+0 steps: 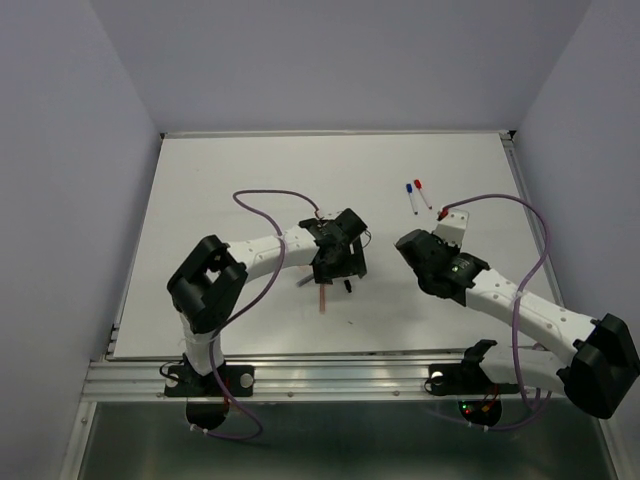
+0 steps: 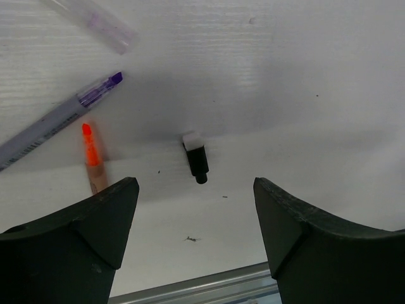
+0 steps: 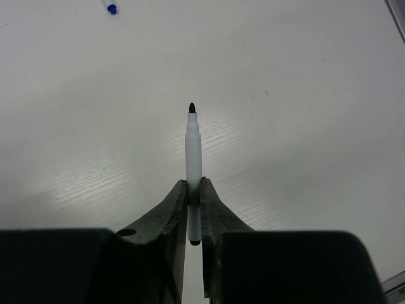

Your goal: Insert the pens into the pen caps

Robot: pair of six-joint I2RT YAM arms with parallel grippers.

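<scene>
My left gripper (image 2: 195, 199) is open and empty, low over the table. A short black pen cap (image 2: 195, 159) with a white end lies between and just beyond its fingertips. An uncapped orange pen (image 2: 92, 152) and a grey pen with a purple tip (image 2: 60, 120) lie to its left. A clear pale barrel (image 2: 95, 22) lies farther off. My right gripper (image 3: 194, 187) is shut on a white pen with a black tip (image 3: 193, 145), which points away. From above, the left gripper (image 1: 338, 260) sits over the cap (image 1: 347, 286), with the right gripper (image 1: 407, 243) to its right.
Two capped pens, one blue (image 1: 411, 197) and one red (image 1: 422, 193), lie at the back right of the white table (image 1: 230, 180). A blue cap end (image 3: 112, 9) shows far ahead in the right wrist view. The table's metal front edge (image 2: 209, 285) is close.
</scene>
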